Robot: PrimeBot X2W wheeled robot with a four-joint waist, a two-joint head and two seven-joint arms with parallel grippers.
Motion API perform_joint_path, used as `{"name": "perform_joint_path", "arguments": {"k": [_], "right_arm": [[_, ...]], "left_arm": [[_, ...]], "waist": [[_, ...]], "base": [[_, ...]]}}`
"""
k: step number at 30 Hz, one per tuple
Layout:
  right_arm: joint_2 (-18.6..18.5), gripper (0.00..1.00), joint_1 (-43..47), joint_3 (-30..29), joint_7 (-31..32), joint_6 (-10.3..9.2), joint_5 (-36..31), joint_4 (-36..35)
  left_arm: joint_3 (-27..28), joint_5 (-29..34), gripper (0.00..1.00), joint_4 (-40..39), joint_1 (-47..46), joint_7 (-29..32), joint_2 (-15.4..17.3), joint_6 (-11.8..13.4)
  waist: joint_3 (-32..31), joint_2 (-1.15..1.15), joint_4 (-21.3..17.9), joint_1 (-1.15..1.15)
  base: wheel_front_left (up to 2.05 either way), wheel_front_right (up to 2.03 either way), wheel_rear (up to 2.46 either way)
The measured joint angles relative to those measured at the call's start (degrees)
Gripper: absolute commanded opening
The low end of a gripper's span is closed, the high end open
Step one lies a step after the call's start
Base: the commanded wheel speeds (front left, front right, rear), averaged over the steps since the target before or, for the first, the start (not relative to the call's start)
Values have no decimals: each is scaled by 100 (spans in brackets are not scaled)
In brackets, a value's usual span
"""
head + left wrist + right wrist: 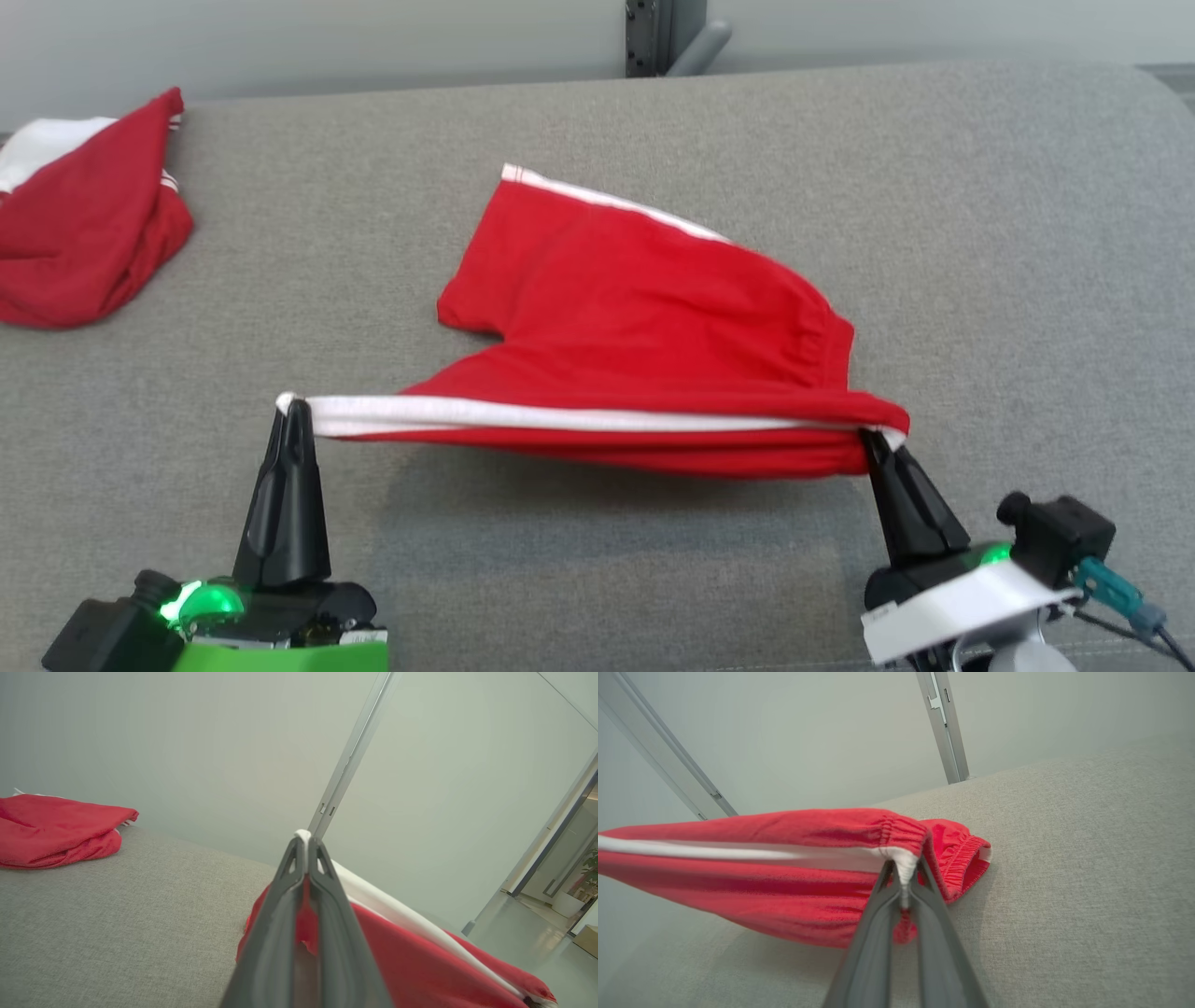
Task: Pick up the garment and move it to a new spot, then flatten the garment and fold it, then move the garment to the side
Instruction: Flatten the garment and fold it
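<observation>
My left pincer [294, 406] and right pincer [868, 437], each clamped on one end of the white-striped side of the red shorts [635, 317], hold that edge taut above the grey cushion [980, 233], the far half resting on it. To lay it well, I judge both should travel level and together, keeping the stripe tight.

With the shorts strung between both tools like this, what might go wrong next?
Each tool pinches only a small bit of the red shorts: the left tool at one end of the white stripe, the right tool at the waistband corner. The stripe looks taut, so either end could slip free. The far leg seems to rest on the grey surface and may bunch when dragged.
</observation>
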Motion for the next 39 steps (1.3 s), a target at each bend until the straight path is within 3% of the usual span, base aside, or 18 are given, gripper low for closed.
{"name": "perform_joint_path", "arguments": {"k": [7, 13, 29, 39], "right_arm": [[0, 0, 606, 129, 0, 0, 33, -178], [15, 0, 502, 285, 0, -1, 153, 130], [414, 0, -1453, 499, 1, -2, 308, 1628], [505, 0, -2163, 620, 1, -2, 361, 2170]], "left_arm": [[47, -1, 0, -63, 321, -1, -1, 0], [-43, 90, 0, 337, 77, -2, -1, 0], [-178, 582, 0, 2727, -2700, -12, 177, 0], [-48, 924, 0, 3767, -3639, -11, 215, 0]], "waist": [[-279, 0, 44, 0], [-254, 0, -140, 0], [472, 0, -702, 0], [1038, 0, -1106, 1]], "base": [[0, 0, 0], [0, 0, 0], [0, 0, 0], [0, 0, 0]]}}
